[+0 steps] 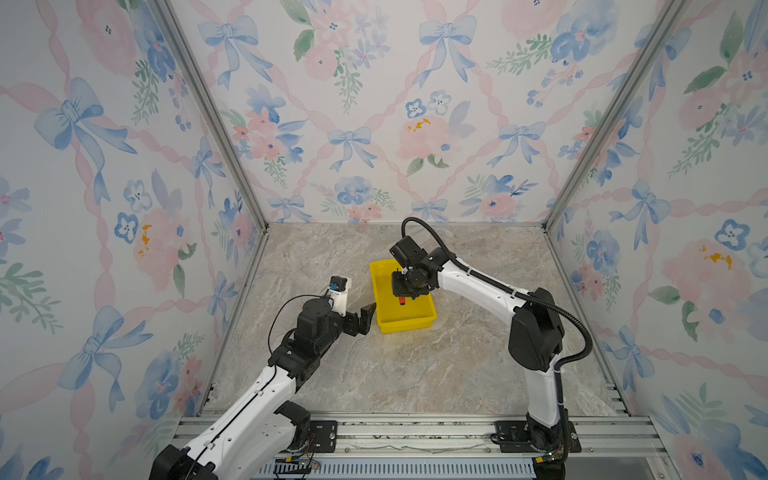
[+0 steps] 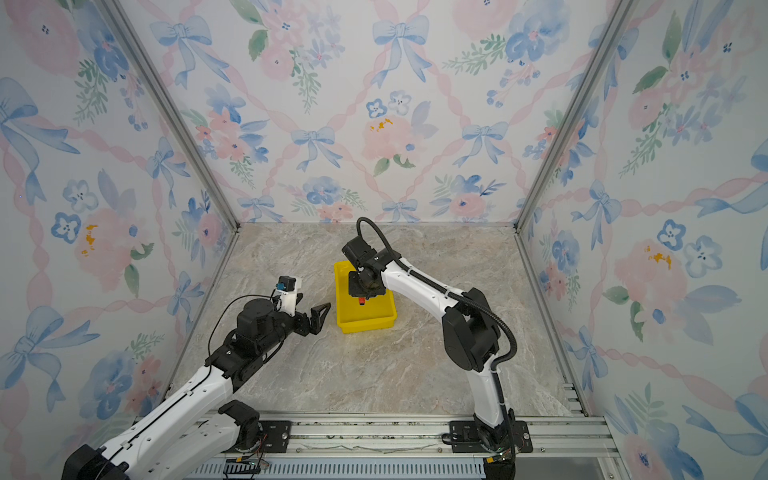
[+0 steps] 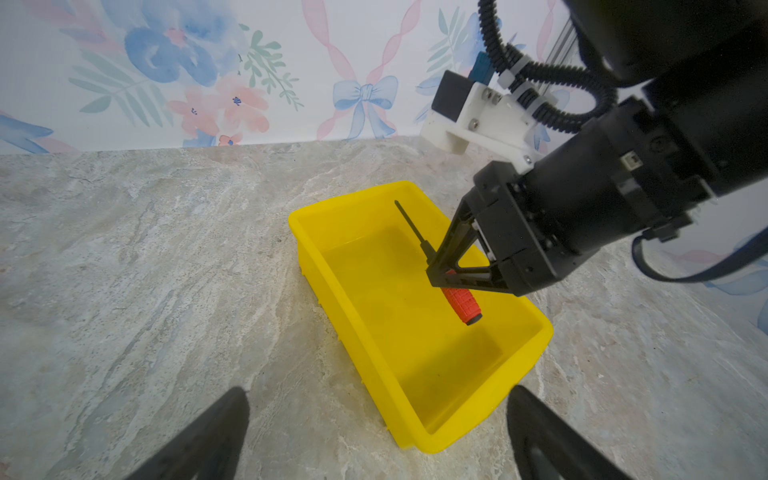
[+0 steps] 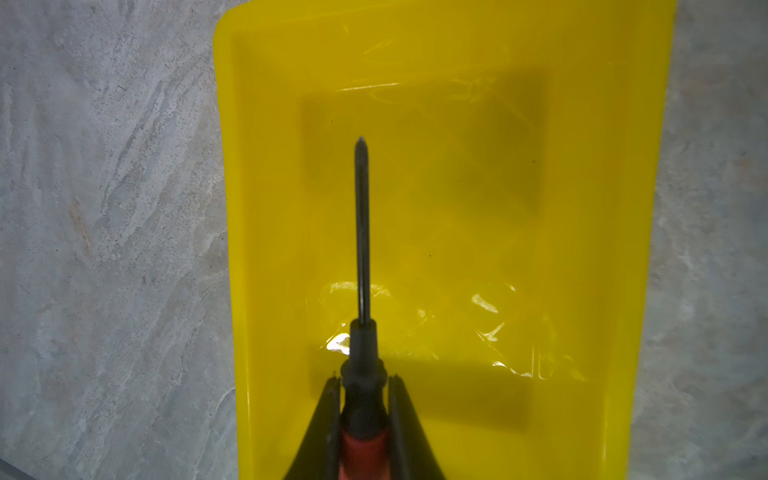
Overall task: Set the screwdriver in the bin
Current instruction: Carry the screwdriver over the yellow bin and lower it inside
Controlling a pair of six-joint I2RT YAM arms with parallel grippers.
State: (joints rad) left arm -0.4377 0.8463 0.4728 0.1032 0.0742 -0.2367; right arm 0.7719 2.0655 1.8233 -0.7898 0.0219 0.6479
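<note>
Right end effector (image 3: 434,268) clamps screwdriver (image 3: 463,303) over yellow bin (image 3: 415,357).

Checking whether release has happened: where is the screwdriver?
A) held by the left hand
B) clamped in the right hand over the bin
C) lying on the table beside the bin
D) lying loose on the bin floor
B: the right hand grips the screwdriver at its collar, shaft out above the bin.
</note>
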